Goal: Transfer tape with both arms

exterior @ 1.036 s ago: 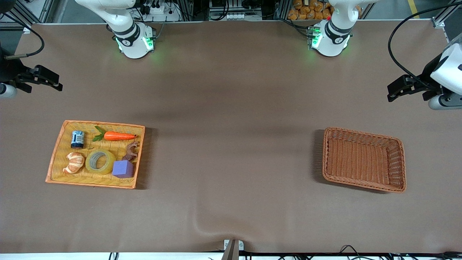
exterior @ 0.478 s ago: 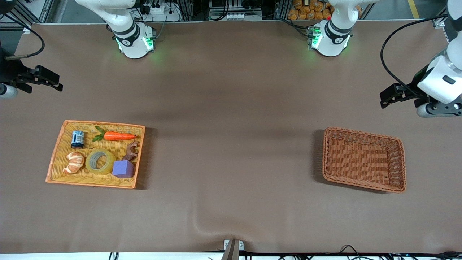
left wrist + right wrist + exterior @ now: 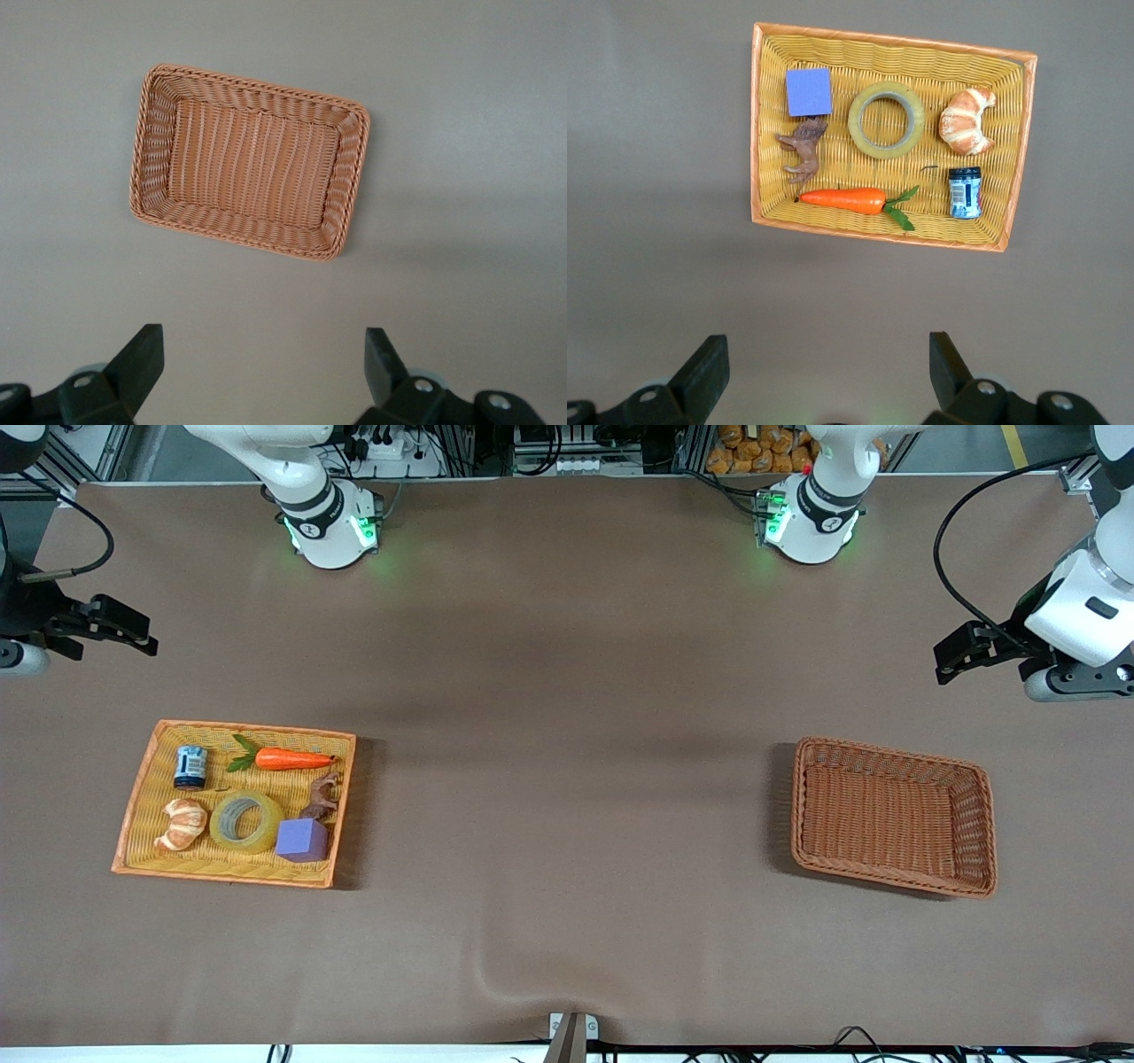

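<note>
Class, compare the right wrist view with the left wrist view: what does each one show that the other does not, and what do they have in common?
Only the right wrist view shows the yellow tray holding the tape, purple cube, toy horse, carrot, croissant and small can, with the open right claw above the bare table beside it. Only the left wrist view shows the empty brown wicker basket, with the open left claw likewise beside it. Both share the brown table and spread black fingers.

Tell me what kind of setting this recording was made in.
Most likely a robotics lab bench: a table under brown cloth, aluminium framing along its edge, and a yellow tray of toy props.
</note>
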Robot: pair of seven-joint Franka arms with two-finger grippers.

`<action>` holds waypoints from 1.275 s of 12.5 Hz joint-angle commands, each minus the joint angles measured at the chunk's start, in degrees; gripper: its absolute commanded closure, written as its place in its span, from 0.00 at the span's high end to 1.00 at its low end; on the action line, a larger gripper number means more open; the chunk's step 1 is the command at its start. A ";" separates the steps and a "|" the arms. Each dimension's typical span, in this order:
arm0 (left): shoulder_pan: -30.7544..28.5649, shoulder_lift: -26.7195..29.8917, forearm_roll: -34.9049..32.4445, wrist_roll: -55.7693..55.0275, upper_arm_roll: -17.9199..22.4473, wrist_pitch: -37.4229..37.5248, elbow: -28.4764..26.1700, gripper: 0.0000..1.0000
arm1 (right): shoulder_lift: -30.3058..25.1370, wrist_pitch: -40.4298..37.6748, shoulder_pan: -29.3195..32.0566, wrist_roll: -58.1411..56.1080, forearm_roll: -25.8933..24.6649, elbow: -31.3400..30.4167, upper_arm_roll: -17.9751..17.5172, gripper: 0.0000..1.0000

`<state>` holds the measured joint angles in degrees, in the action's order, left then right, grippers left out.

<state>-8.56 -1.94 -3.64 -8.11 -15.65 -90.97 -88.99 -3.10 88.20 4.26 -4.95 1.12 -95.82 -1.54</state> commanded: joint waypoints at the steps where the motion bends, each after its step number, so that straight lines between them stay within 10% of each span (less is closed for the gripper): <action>1: -0.67 1.67 2.48 0.46 0.45 -0.96 -1.02 1.00 | 0.54 0.48 -0.22 0.47 -0.77 -0.25 0.04 1.00; 9: -2.51 1.23 4.79 2.57 0.71 -0.96 -0.49 1.00 | 27.06 22.59 1.63 -0.50 -0.86 0.11 0.31 1.00; 16: -2.43 1.41 4.70 1.96 0.54 -0.35 -0.57 1.00 | 37.98 31.77 0.23 -3.21 -3.67 -0.68 0.39 1.00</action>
<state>-10.58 -1.60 -0.11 -6.74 -14.89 -91.48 -88.99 33.34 119.68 4.33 -6.43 -0.68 -97.71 -0.95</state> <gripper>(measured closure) 0.000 0.000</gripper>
